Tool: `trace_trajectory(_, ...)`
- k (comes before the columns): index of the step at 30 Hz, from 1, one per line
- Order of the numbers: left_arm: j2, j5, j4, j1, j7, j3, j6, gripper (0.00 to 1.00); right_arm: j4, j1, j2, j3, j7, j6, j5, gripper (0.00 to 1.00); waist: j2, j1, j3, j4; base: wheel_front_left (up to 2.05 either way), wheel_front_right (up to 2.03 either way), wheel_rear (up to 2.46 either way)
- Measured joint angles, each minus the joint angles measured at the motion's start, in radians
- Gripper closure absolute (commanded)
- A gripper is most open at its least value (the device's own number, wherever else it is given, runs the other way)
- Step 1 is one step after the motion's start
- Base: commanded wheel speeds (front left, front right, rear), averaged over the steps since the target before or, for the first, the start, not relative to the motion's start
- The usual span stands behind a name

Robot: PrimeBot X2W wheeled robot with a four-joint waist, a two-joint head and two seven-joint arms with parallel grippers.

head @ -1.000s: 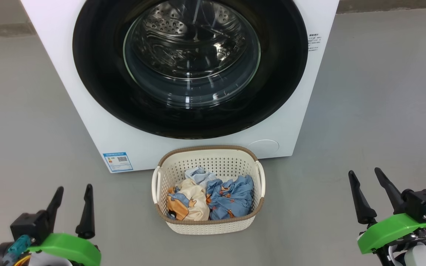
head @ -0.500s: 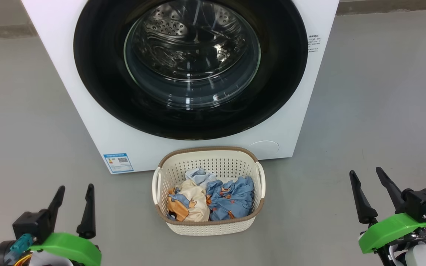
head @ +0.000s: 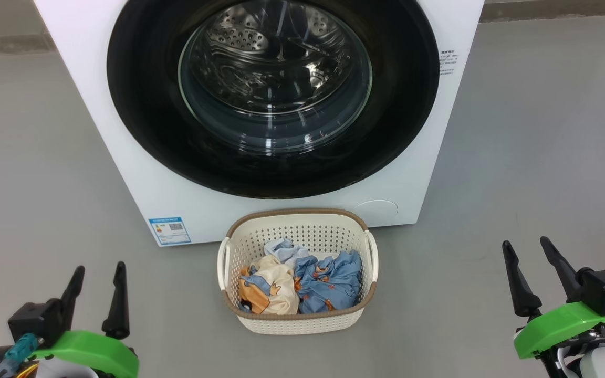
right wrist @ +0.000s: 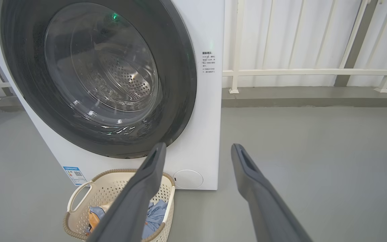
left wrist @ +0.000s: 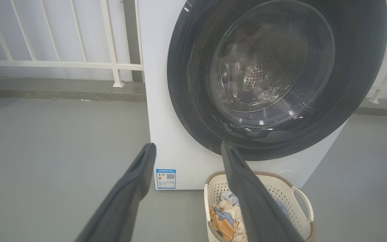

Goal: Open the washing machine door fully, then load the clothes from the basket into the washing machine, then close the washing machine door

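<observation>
washing machine (head: 139, 194) top cut off at upper edge. one basket (head: 302, 212), three overlapping clothes (head: 329, 281) inside. left gripper (head: 100, 266) and right gripper (head: 524, 241), lower corners: fingers apart, empty.

The basket (head: 298, 323) stands on the floor (head: 518, 157) just before the washing machine (head: 145, 194), below the shut washing machine door (head: 139, 105); the clothes (head: 302, 281) lie inside the basket.

Bright, even, diffuse light; only a faint shadow on the floor (head: 518, 157) below the washing machine door (head: 275, 79). Small white glints along the door's lower glass, plus a green spot near its top in right wrist view. Head view sharp; both wrist views show wide-angle bending either side of the door, its black rim washed to grey.
</observation>
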Motion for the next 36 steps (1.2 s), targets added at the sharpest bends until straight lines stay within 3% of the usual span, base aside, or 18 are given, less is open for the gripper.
trace_trajectory(14,0.001,0.044,0.007,-0.003,0.000,0.006,0.000,0.00,-0.001,0.000,0.003,-0.006,0.000,0.000,0.000,0.00,0.0000,0.0000,0.004,0.007,0.16,0.16,-0.31)
trace_trajectory(36,-0.017,0.063,0.010,-0.018,0.000,0.028,0.000,0.00,0.013,0.000,0.012,-0.029,0.000,0.000,0.000,0.00,-0.0001,0.0000,0.010,0.008,0.94,0.77,-1.71)
